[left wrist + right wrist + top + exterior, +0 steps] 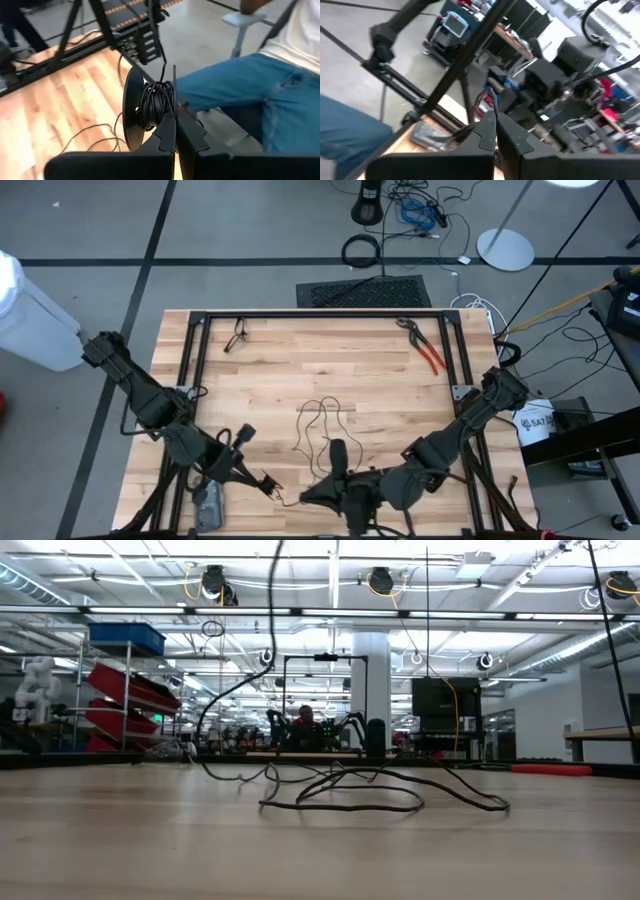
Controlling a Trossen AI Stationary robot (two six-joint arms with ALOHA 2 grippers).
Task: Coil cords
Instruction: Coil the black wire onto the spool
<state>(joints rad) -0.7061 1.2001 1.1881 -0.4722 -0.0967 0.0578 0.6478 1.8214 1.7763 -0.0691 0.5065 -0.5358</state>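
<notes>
- High view: I see the cord (322, 423) lying in loose loops on the table (300, 360), in the middle toward the near edge, and one strand runs to the left gripper (272, 485). The right gripper (322, 492) is just beside it, near the same edge. Pliers (425, 345) lie well apart at the far right corner, and they are not part of the job.
- Low view: the cord (350, 795) spreads flat over the wood, and one strand rises up out of the picture. So I judge a big part is not yet coiled.
- Left wrist view: the fingers (167, 137) of the left gripper are closed together. Just past them I see a dark disc (132, 115) with several turns of cord (155, 102) around it. A person in jeans (250, 95) sits beyond the table edge.
- Right wrist view: the fingers (487, 132) of the right gripper are closed too; a thin strand seems to pass at the tips, but I cannot tell if it is pinched.
- My judgement: the winding is in the middle of its course. The next move needs to bring more loose cord onto the coil, with the strand kept tight and without snagging the loops on the table.
</notes>
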